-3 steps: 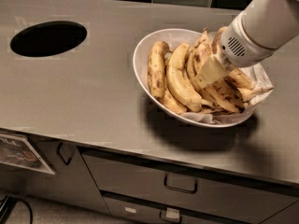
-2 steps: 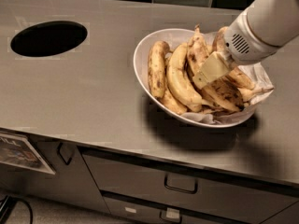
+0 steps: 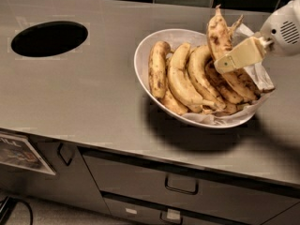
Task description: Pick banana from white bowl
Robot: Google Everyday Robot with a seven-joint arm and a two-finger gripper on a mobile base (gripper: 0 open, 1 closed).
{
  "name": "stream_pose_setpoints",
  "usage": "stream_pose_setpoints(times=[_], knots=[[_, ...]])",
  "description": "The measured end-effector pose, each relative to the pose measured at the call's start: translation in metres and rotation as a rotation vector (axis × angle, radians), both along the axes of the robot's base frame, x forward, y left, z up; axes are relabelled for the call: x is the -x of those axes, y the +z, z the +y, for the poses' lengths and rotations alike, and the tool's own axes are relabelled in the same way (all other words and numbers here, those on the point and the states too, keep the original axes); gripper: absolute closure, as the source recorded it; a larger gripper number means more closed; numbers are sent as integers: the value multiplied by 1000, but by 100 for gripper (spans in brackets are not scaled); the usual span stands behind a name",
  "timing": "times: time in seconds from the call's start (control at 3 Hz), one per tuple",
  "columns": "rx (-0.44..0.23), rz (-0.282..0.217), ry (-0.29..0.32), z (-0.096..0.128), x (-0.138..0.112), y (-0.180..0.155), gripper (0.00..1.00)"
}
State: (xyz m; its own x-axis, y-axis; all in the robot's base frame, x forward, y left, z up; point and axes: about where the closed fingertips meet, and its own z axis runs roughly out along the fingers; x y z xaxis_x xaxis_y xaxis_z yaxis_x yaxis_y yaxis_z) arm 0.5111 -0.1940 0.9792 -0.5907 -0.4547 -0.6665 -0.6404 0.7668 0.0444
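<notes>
The white bowl point(image 3: 139, 62) stands on the grey counter, right of middle, lined with crumpled white paper point(image 3: 259, 70) and holding several bananas. The banana point(image 3: 218, 34), long, slender and heavily brown-blotched, is tilted up, its dark stem pointing above the far rim and its lower end still among the others. My gripper point(image 3: 224, 63) reaches in from the right edge. Its cream finger point(image 3: 240, 55) lies across the banana's middle, shut on it. A plumper, cleaner yellow banana point(image 3: 179, 78) and a short brown-mottled one point(image 3: 157, 67) lie to the left in the bowl.
A dark round hole point(image 3: 49, 38) is cut in the counter at the far left. Dark tiles run along the back. Below the front edge are drawers with handles point(image 3: 180, 185) and a paper sheet point(image 3: 19, 151) on the cabinet front.
My gripper has risen and moved back to the right, out of the pile. The blotched banana has come up with it, its stem end now standing above the bowl's far rim.
</notes>
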Motion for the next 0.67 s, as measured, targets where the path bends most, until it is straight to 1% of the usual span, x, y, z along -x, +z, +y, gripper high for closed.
stream_pose_setpoints(times=[0.33, 0.67], knots=[[-145, -21, 117, -1, 2, 11, 100], [-236, -33, 215, 8, 8, 32, 100]])
